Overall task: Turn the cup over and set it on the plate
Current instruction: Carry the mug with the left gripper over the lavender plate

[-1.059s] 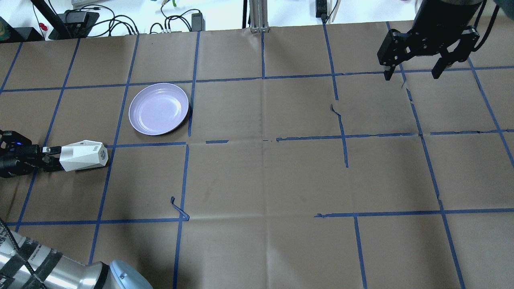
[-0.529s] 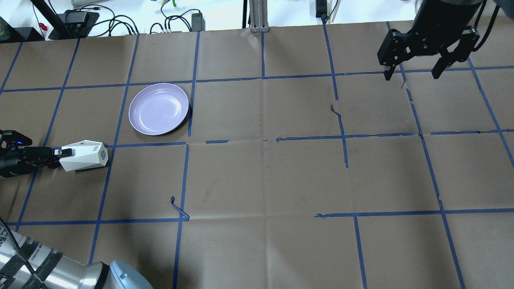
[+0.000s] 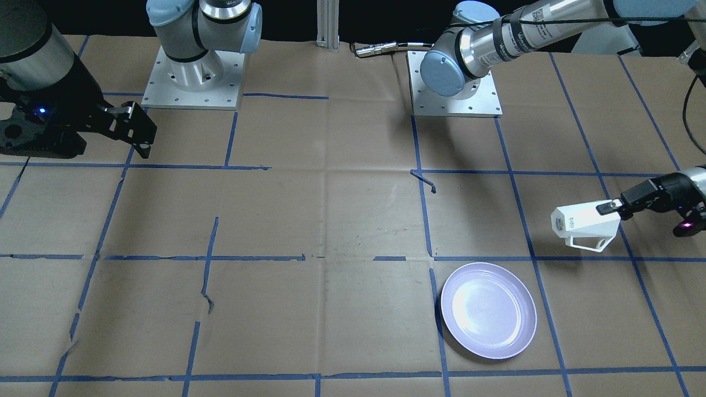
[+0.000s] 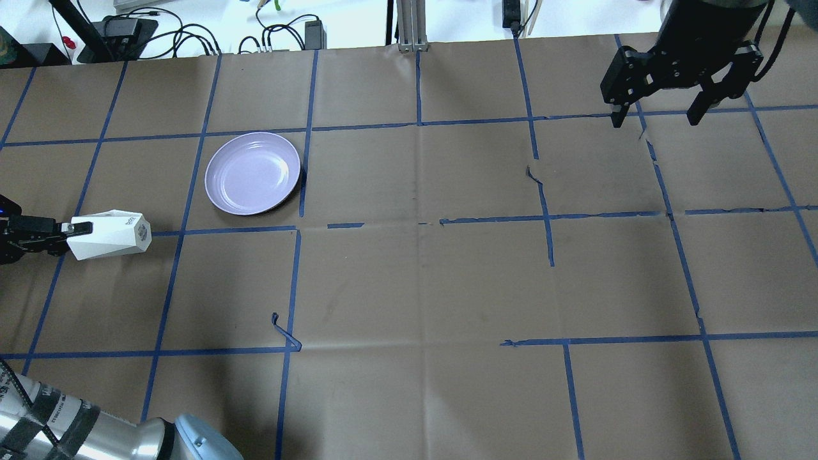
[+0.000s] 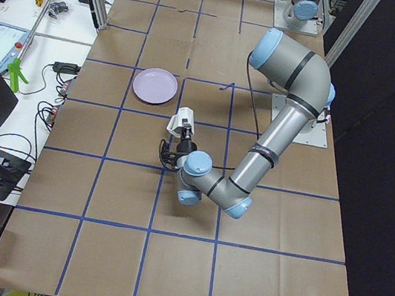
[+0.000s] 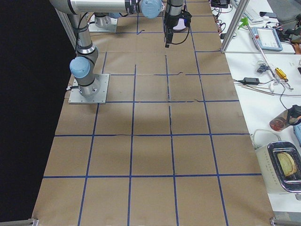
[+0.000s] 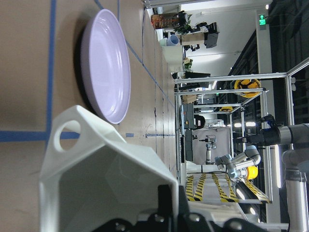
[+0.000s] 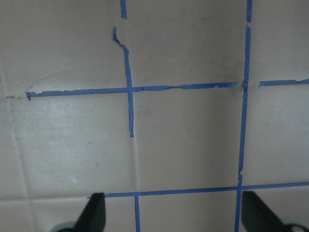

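Pointing its base rightward, cup (image 4: 112,234) horizontal

A robotics lab. The left arm (image 3: 513,36) and right arm (image 3: 187,38) are bolted to steel plates (image 3: 485,105) at the robot-side edge of a table (image 4: 415,287). The table is covered in brown paper and gridded with blue tape (image 4: 473,121). An aluminium post (image 4: 409,25) stands at the middle of the far edge, with cables (image 4: 185,38) and a power brick (image 4: 313,33) behind it. Past the far edge is a bench (image 6: 249,113) with a tablet (image 6: 268,37) and a screwdriver (image 6: 278,73). The left wrist view shows a hall beyond the table, with metal frames (image 7: 227,77), more robot arms (image 7: 239,164), hazard tape (image 7: 212,186) and a green exit sign (image 7: 262,19).
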Controlling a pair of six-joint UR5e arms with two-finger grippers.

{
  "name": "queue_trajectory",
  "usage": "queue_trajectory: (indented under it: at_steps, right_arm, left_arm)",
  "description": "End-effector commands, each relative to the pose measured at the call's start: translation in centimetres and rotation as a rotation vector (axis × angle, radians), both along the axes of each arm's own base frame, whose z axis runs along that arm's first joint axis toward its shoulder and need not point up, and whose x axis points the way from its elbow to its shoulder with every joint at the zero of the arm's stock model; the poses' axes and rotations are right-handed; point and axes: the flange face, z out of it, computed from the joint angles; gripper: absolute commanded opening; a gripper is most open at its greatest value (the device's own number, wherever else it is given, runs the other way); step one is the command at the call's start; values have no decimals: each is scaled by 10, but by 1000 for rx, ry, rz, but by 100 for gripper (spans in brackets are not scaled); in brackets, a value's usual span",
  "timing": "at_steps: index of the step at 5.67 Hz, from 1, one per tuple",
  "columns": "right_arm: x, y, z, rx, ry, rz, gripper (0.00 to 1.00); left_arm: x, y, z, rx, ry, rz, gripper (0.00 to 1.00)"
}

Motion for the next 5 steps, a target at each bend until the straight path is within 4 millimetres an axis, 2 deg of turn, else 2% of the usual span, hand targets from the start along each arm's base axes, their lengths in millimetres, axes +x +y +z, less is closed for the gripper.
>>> queue_trajectory:
  at_steps: [1,2,3,4,5]
  right_arm:
    - [0,0,0,0,0,0,100]
    - [0,0,0,0,0,0,100]
    - [0,0,0,0,0,0,100]
    - [0,0,0,0,0,0,100]
    - [0,0,0,0,0,0,100]
  left_arm:
    - [-20,20,131,105,-104,65,0]
    - [-38,21,169,180,-149,91,0]
    - [-61,6,202,203,-264,104,0]
    - [-118,-34,234,272,-408,102,0]
    - [-181,-69,252,329,-591,83,0]
